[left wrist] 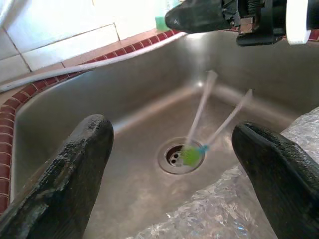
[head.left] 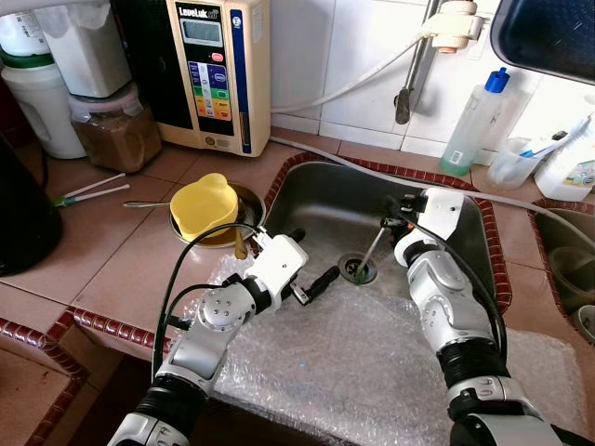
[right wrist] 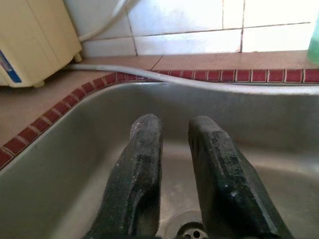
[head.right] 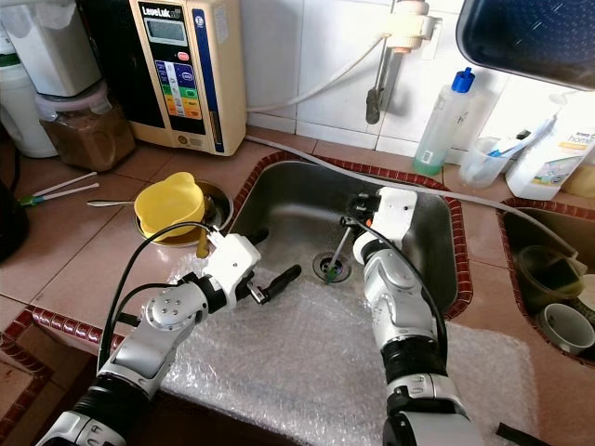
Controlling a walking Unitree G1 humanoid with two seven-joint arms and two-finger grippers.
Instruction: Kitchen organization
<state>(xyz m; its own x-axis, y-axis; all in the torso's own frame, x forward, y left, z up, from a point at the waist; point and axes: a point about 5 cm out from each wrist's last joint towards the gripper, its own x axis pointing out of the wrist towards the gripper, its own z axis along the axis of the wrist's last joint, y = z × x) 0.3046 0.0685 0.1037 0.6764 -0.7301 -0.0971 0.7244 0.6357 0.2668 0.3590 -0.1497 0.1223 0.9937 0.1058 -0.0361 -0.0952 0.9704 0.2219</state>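
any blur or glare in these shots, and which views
Left wrist view: the two toothbrushes over the drain are blurred; the black fingers close up are soft. Left eye view: glare whitens the bubble wrap. Right wrist view: sharp on the fingers, evenly lit.

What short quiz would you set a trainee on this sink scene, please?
1. True or false: the left gripper has its jaws shut.
2. The green-headed brush has its head at: A the drain; B the yellow bowl; C the counter.
3. Fill in: the sheet draped over the front edge of the sink is ____.

Key: 1 false, the jaws are wide apart. 2 A. 3 bubble wrap.
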